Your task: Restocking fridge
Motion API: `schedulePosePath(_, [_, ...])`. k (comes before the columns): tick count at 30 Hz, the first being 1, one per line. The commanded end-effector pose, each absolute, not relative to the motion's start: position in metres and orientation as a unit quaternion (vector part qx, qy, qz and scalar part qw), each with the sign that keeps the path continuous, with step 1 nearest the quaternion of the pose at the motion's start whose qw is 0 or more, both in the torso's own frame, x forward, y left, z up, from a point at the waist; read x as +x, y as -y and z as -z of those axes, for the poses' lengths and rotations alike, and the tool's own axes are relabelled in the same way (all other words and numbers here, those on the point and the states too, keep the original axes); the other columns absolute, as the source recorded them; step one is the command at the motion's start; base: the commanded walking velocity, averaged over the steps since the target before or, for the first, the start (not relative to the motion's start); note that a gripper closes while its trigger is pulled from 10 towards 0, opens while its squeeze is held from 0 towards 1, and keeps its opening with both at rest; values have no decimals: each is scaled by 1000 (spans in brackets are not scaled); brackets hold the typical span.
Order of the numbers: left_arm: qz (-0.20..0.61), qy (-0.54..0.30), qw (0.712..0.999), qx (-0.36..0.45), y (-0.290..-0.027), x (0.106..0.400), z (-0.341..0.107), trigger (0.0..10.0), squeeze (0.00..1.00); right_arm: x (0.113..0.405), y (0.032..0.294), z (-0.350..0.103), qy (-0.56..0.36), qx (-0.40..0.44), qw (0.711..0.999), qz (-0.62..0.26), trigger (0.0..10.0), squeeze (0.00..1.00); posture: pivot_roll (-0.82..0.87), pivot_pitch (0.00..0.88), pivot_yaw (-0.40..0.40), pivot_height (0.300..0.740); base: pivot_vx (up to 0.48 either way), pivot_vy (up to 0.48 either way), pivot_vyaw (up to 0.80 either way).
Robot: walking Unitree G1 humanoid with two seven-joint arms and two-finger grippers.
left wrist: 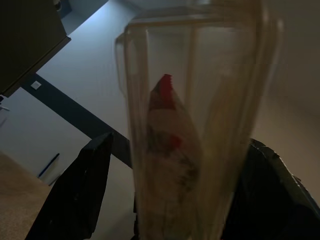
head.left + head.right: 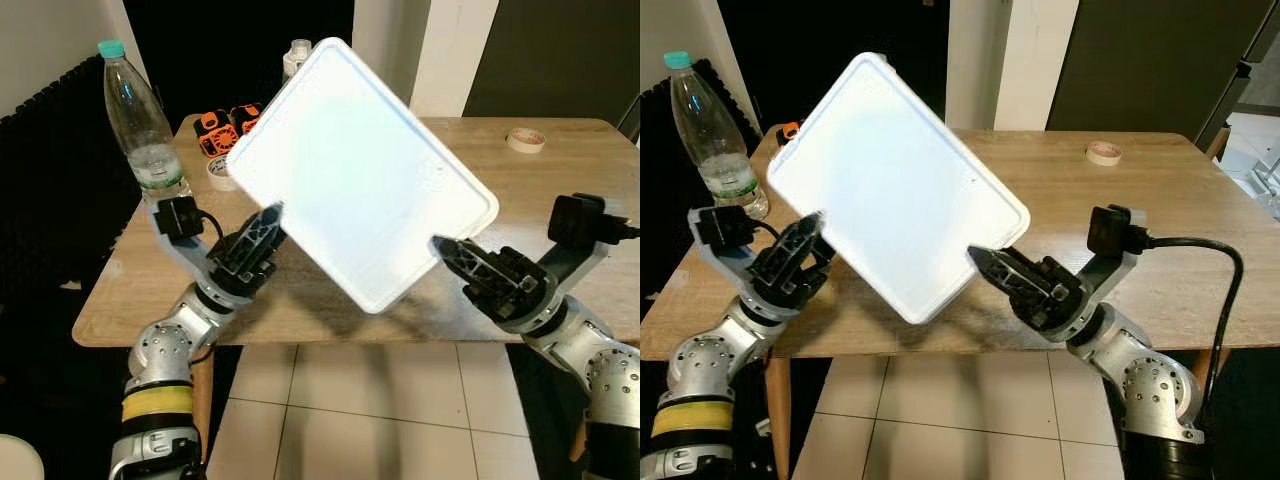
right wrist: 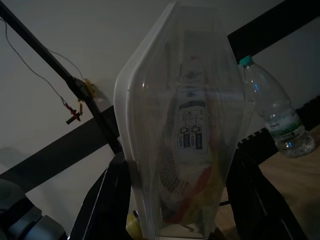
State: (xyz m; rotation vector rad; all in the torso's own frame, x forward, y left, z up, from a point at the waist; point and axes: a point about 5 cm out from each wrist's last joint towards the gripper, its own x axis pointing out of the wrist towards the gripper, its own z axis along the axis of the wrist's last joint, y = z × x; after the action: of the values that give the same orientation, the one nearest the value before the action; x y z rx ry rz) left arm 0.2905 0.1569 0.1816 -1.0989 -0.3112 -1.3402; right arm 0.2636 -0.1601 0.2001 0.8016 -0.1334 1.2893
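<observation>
In the left eye view, a white lidded container [image 2: 360,170] fills the centre of the frame, held tilted above the wooden table [image 2: 560,190]. The left pincer [image 2: 262,232] is clamped on its lower-left edge and the right pincer [image 2: 452,252] on its lower-right edge, so both arms carry it between them. A clear water bottle [image 2: 140,120] stands at the upper left on the table corner, with orange-and-black parts [image 2: 222,128] beside it and a roll of tape [image 2: 525,140] at the upper right.

The right eye view gives the same hold: the container sits centre-left, clear of the table, both pincers closed against its edges, tiled floor [image 2: 970,420] along the bottom.

In the left wrist view, the translucent wall of the container rises between the two black fingers [image 1: 80,195], with something red and white dimly visible inside; what it is cannot be told.

In the right wrist view, the container stands again between the fingers [image 3: 100,205], holding labelled packets, with the bottle at the right of the frame.

As for progress, the container appears picked up and ready to carry. The fridge stands behind the table, so I judge the walk there, the opening and the placing are all left.
</observation>
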Motion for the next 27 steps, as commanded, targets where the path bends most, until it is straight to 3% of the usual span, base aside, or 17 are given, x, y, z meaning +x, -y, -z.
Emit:
schedulePosePath(1, [588, 139, 635, -481, -153, 292, -184, 10000, 0, 261, 158, -204, 65, 343, 727, -592, 0, 0, 21, 0, -16, 740, 0, 0, 0])
schedulePosePath(7, [587, 142, 636, -480, -153, 293, -185, 10000, 0, 261, 158, -202, 62, 340, 729, -590, 0, 0, 19, 0, -14, 740, 0, 0, 0])
schedulePosePath(8, [583, 145, 636, -484, -155, 294, -185, 0, 0, 261, 159, -203, 62, 340, 730, -590, 0, 0, 19, 0, -14, 740, 0, 0, 0])
schedulePosePath(25, [587, 154, 632, -482, -156, 292, -190, 0, 0, 262, 159, -203, 69, 332, 736, -586, 0, 0, 19, 0, -12, 740, 0, 0, 0])
schedulePosePath(26, [587, 154, 633, -481, -156, 292, -190, 0, 0, 266, 159, -202, 78, 319, 753, -571, 10000, 0, 19, 0, -12, 740, 0, 0, 0])
schedulePosePath(27, [587, 154, 633, -481, -156, 292, -190, 0, 0, 266, 159, -202, 78, 319, 753, -571, 10000, 0, 19, 0, -12, 740, 0, 0, 0])
